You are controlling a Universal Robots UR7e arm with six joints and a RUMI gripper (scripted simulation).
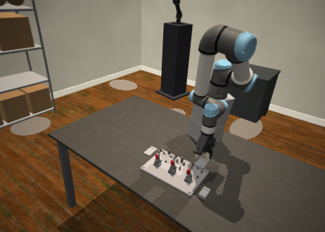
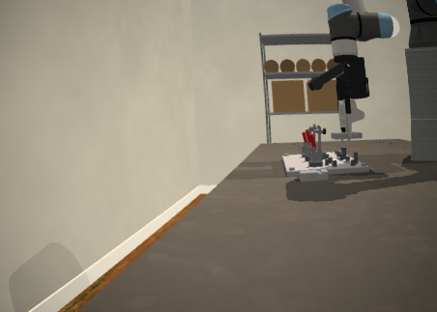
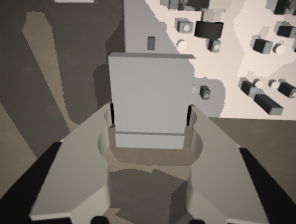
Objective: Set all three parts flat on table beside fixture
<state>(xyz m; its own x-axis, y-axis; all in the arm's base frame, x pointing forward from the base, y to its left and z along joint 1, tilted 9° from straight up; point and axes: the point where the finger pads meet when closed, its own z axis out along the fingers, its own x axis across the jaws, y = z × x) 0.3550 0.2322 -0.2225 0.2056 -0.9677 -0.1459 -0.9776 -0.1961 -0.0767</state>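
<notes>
Grey and flat, the last part [image 1: 200, 163] [image 2: 346, 135] [image 3: 151, 95] is up in the air, gripped by the tool [image 1: 203, 158] [image 2: 345, 130] [image 3: 150, 105] over the edge of the white fixture [image 1: 166, 177] [image 2: 296, 166] [image 3: 240, 107]! Two pale parts, one near each end [image 1: 150, 151] [image 1: 204, 192] [image 2: 313, 175], lie on the table [image 1: 108, 146] [image 2: 251, 235] [image 3: 260, 150], and red-handled clamps [image 1: 172, 166] [image 2: 311, 145] stand across the fixture!

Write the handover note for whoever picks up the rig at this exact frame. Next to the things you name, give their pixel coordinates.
Gripper [image 1: 202, 158] [image 2: 346, 132] [image 3: 150, 105]: shut on a grey part [image 1: 200, 163] [image 2: 346, 135] [image 3: 150, 92], held above the table.
Fixture [image 1: 181, 184] [image 2: 295, 163] [image 3: 242, 111]: its three red-handled clamps stand upright.
Done: two parts lie on the table, one beside each end of the fixture; the third is out.
Left: lay the held part flat beside it.
</notes>
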